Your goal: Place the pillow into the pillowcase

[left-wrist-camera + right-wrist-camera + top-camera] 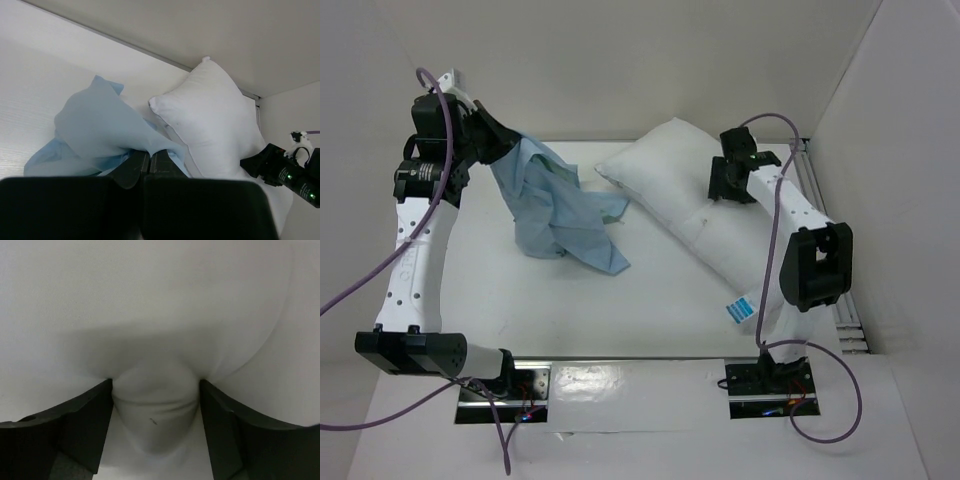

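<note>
Two sets of jaws each hold something soft; the left jaws are pressed together on a fold of the pillowcase, and the light blue cloth puffs up over them; the right jaws are pushed down into the pillow and pinch a fat white bump of it between them; from above, the left arm holds the pillowcase up high at the back left, so the cloth hangs down in loose folds and its bottom end lies crumpled on the desk; the right arm reaches over the middle of the pillow from the right side; the pillow lies flat on the desk, slanting from the back middle down to the near right, with its little blue-and-white label at the near corner; the pillow is all outside the pillowcase; the far left corner of the pillow is near the hanging cloth, but I cannot tell if they touch.
</note>
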